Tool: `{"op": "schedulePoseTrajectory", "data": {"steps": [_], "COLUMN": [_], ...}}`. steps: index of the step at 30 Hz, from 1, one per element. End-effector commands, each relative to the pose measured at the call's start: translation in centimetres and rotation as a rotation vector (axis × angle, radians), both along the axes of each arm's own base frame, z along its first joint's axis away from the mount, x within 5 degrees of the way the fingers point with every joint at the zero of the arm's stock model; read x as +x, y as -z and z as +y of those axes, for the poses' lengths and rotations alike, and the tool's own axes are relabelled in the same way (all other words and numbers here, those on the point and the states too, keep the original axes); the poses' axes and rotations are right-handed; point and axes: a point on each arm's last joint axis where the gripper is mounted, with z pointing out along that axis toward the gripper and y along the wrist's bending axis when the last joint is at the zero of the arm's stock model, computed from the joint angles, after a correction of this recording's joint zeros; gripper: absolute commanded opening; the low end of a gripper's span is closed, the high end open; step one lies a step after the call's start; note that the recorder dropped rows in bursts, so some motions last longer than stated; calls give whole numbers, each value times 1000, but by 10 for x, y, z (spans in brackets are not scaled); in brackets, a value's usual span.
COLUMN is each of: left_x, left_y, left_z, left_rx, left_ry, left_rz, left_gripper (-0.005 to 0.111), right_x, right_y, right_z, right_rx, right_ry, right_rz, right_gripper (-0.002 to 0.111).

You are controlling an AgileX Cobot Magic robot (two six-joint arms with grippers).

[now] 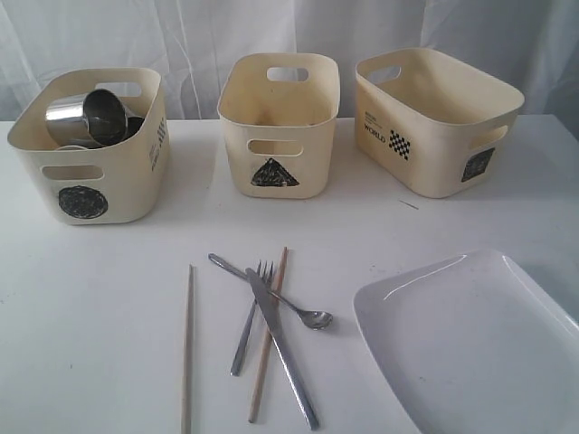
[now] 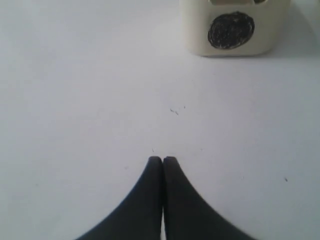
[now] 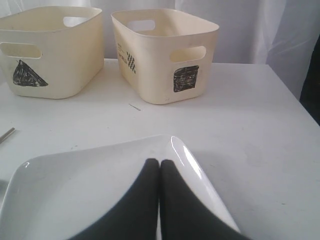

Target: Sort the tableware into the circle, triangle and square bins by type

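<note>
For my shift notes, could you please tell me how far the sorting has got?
Done: steel mugs sit in the circle bin. In hand: nothing; left tool and right tool shut, empty. Left: spoon, fork, knife, two chopsticks and plate on the table.

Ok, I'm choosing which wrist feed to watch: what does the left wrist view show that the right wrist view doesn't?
Only the left wrist view: the left gripper, shut, and the circle bin. Only the right wrist view: the right gripper, shut, seen against the white plate, plus the triangle bin, the square bin and a steel utensil tip. Both: the white table.
</note>
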Motion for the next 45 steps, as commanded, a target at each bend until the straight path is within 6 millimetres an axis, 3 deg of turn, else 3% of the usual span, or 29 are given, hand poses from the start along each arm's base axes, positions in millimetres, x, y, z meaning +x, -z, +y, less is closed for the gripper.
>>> {"op": "schedulePoseTrajectory", "data": {"steps": [1,21,25,28,31,32,37,40,42,45], "left_x": [0,0,0,0,0,0,0,0,0,0], "left_y": [5,5,5,5,5,5,5,5,5,5], "left_z": [-2,-2,-2,-2,-2,-2,-2,-2,-2,-2], "left_rx": [-54,-52,-52,-50,-50,-50,-42,-42,-42,-42], "left_ry": [7,8,8,7,7,7,10,10,10,10], "left_rz": [-2,-5,-5,-3,-3,-3,-2,-2,-2,-2], "left_gripper": [0,0,0,0,0,0,0,0,0,0], "right_x": [0,0,0,1,-2,-4,-18,-25,-26,-18], "right_y": [0,0,-3,-22,-40,-46,-67,-76,-94,-137], "right_z": [0,0,-1,1,-4,-7,-24,-32,-32,-22], "right_rx": [-9,-9,-139,62,759,894,1018,1273,1424,1325], "right_ry": [5,5,-17,1,27,23,54,27,-36,-111], "right_rz": [-3,-3,-37,-250,-488,-560,-915,-1046,-1066,-987], "right_gripper": [0,0,0,0,0,0,0,0,0,0]}}
